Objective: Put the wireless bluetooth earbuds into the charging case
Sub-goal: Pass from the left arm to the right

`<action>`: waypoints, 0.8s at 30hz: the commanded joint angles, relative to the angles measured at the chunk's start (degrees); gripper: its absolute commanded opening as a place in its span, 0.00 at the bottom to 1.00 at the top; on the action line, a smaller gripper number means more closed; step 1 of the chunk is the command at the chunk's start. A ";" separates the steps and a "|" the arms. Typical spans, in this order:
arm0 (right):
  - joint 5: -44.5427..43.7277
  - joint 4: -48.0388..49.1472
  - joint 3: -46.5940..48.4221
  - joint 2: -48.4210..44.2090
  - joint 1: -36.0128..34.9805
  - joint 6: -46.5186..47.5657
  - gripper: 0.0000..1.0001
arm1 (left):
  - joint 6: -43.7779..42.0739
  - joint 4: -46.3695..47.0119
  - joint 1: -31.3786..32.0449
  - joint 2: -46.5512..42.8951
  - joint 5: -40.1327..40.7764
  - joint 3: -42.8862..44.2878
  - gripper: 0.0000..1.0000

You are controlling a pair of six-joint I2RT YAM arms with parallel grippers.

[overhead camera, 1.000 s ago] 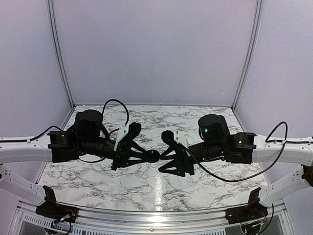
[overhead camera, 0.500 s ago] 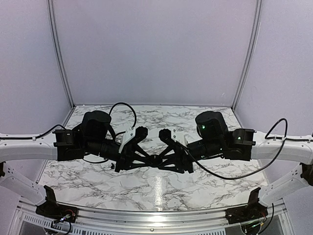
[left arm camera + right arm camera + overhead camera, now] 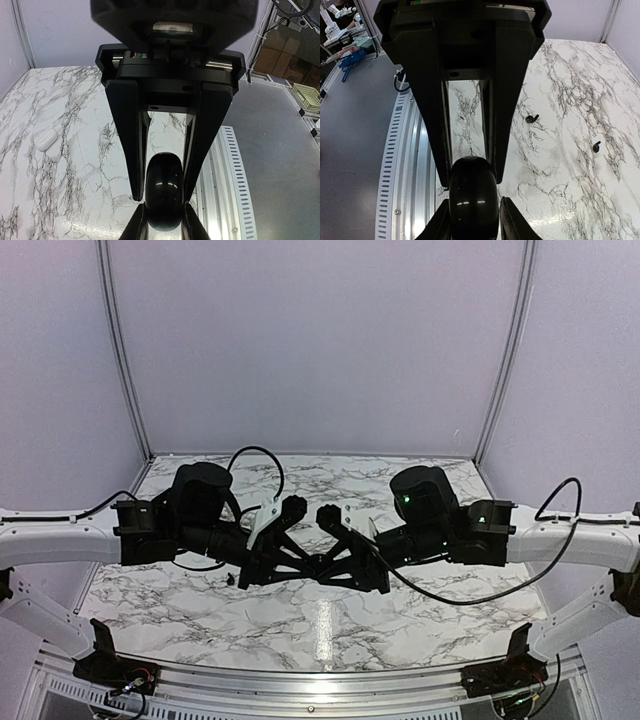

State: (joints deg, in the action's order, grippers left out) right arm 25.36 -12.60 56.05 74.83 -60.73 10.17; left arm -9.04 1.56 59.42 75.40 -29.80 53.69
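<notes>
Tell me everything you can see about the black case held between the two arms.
The black case is a smooth, glossy, pebble-shaped shell, plastic by its look, with light glints on its rounded face. No open lid or seam shows. It hangs in mid-air above the marble table, gripped from opposite ends: the left arm's fingers press its sides one way, the right arm's fingers the other. Nothing else touches it.

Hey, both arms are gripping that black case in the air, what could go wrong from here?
The glossy, rounded black charging case is pinched by the left gripper and right gripper above the table; uneven pulling could squirt it out and drop it. A fall might scatter the black earbuds lying loose below.
</notes>
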 commanded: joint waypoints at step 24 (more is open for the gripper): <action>0.20 -0.11 1.10 -1.42 -1.32 0.30 0.06 | -1.38 1.36 0.44 -3.10 3.71 0.05 0.09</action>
State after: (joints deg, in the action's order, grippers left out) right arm 25.23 -12.64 56.45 74.87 -61.52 10.72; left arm -10.66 0.54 59.77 74.87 -28.23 53.91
